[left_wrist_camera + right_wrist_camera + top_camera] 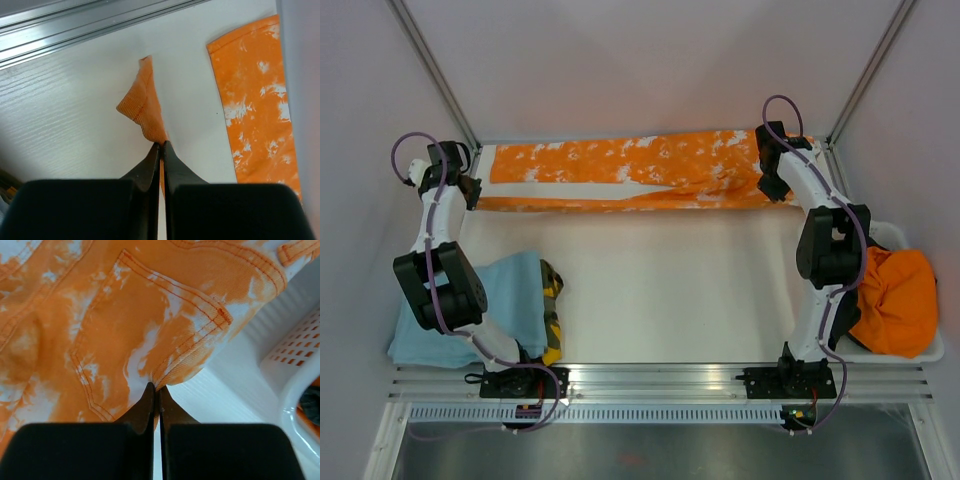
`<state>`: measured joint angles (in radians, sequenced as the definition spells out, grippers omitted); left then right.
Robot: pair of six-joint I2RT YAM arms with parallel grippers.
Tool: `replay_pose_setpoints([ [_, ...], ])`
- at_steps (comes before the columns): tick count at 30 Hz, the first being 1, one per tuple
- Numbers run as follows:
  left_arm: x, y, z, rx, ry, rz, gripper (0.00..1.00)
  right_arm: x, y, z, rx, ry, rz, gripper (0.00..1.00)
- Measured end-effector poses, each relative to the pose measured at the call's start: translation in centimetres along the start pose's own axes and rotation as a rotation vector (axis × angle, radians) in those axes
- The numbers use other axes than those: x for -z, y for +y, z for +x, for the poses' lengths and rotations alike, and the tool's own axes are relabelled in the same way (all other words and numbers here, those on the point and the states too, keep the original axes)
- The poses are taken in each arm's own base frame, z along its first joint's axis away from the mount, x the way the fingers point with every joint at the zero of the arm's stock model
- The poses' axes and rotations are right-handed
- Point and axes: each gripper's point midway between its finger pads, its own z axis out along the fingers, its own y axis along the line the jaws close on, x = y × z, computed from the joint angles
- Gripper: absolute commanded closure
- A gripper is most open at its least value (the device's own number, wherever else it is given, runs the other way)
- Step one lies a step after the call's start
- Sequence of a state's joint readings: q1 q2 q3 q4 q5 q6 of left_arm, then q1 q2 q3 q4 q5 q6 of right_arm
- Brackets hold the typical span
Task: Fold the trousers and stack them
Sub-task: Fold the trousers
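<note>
Black fingers of the left gripper (161, 145) filled the bottom of the left wrist view. They were pressed together on a plain orange corner of cloth that rose just above their tips. In the right wrist view, the right gripper (156, 386) was likewise closed, pinching the edge of the fabric just below a stitched back pocket.

Both held the same trousers (620, 175), orange with white bleached patches. Seen from overhead, the trousers were stretched in a long band along the far edge of the white tabletop (670, 290). The left gripper held the leg end at the far left and the right gripper held the waist end at the far right. In the left wrist view, part of a patterned leg lay flat on the tabletop to the right of the pinched corner.

At the near left, partly under the left arm, lay a folded light blue garment (470, 310). A folded camouflage garment (552, 300) touched its right edge. Off the right edge of the tabletop, a white perforated basket (920, 350) held a bundle of plain orange cloth (895, 300). An aluminium rail (660, 380) ran along the near edge and carried both arm bases.
</note>
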<state>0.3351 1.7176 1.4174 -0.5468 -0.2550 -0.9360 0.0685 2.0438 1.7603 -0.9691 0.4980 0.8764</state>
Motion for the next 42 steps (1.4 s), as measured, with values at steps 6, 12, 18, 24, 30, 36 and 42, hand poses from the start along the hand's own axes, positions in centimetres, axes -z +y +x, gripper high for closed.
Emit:
replay_pose_setpoints([
  [6,2.8,-0.7,-1.4,-0.022,-0.071,0.022,0.98,2.6,-0.9,-1.6,0.065,-0.042,-0.011,1.00],
  [12,5.6,-0.9,-3.4,-0.041,-0.139,0.035,0.98,5.3,-1.9,-2.7,0.099,-0.073,-0.045,1.00],
  [18,7.9,-0.1,-4.5,-0.062,-0.182,0.021,0.98,7.3,-4.5,-1.6,0.106,-0.066,-0.039,1.00],
  [24,9.0,0.8,-4.7,-0.081,-0.193,-0.002,0.98,11.3,-7.6,-2.0,0.062,-0.098,-0.074,1.00],
  [30,9.7,1.5,-5.0,-0.111,-0.208,-0.021,0.98,13.7,-9.6,-1.8,0.040,-0.128,-0.117,1.00],
  [36,8.6,0.1,-5.7,-0.132,-0.237,0.006,0.98,12.3,-7.3,-1.8,0.134,-0.117,-0.164,1.00],
  [42,3.2,-3.1,-5.4,-0.136,-0.218,0.012,0.98,7.4,-1.0,-2.7,0.299,-0.094,-0.204,1.00],
])
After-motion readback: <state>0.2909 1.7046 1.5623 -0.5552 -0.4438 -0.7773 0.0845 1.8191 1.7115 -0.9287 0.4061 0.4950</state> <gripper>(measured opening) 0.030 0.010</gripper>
